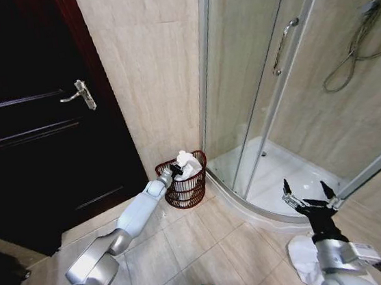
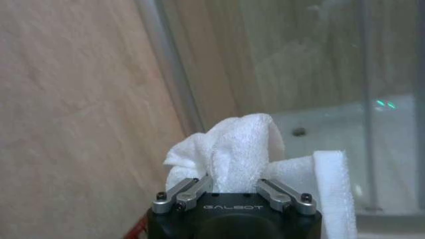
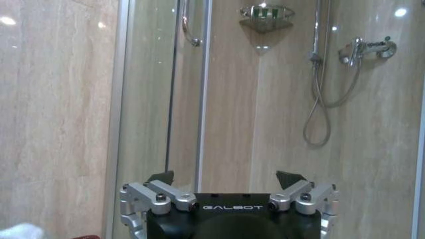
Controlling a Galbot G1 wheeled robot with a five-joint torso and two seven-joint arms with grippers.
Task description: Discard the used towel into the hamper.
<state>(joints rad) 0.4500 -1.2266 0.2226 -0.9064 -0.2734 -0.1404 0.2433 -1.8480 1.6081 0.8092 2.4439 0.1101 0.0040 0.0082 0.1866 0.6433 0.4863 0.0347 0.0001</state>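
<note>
Two arms: the left gripper (image 1: pixel 175 168) pinches a white towel (image 1: pixel 187 163) over the hamper (image 1: pixel 184 191), far against the wall beside the shower door; the right gripper (image 1: pixel 307 193), fingers spread, hovers near over open floor.

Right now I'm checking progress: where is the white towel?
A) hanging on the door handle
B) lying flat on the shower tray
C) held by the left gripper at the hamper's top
C: the left gripper is shut on the towel over the hamper.

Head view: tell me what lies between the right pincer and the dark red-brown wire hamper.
Bare beige floor tiles and the shower's curved white threshold separate the right pincer from the hamper.
</note>
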